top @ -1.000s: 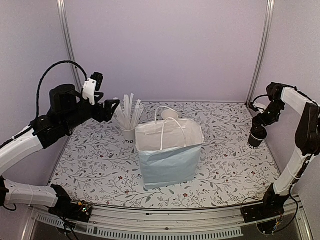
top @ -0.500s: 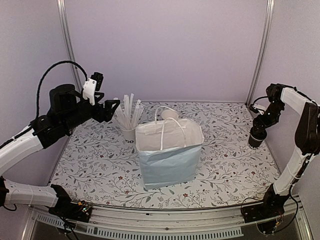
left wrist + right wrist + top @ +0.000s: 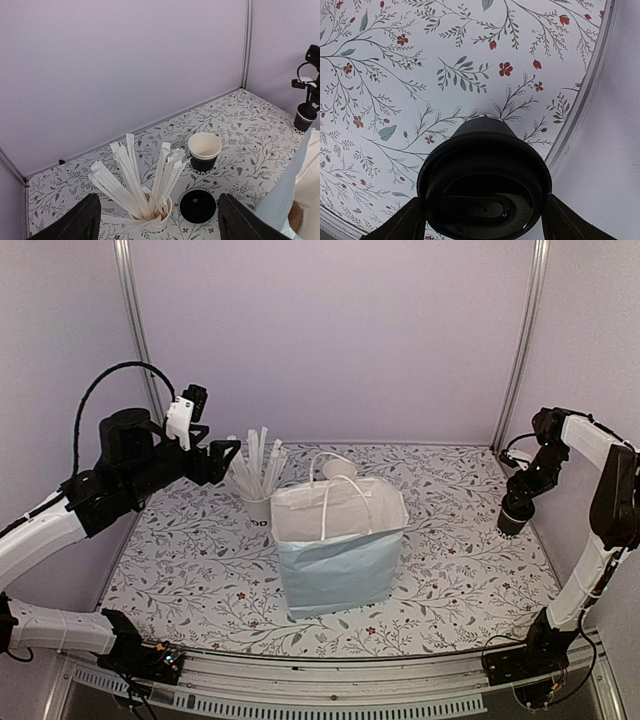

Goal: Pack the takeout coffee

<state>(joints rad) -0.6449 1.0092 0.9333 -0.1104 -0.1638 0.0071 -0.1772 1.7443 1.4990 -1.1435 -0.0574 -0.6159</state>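
The right gripper (image 3: 482, 220) is now set slightly lower and further inward over the small black paper cup with a black lid (image 3: 513, 513), which stands near the right edge of the floral-patterned table (image 3: 450, 550). Its dark fingers (image 3: 412, 220) are drawn in closer than a second ago and now flank the lid's rim on both sides. Whether the cup is clamped cannot be told.

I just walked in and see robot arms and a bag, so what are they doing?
They are packing takeout coffee. The right pincer sits around a lidded black cup at the right edge of the table; whether it grips yet is unclear. The left pincer hangs open near the straws. An open cup and a loose lid sit behind the blue bag.
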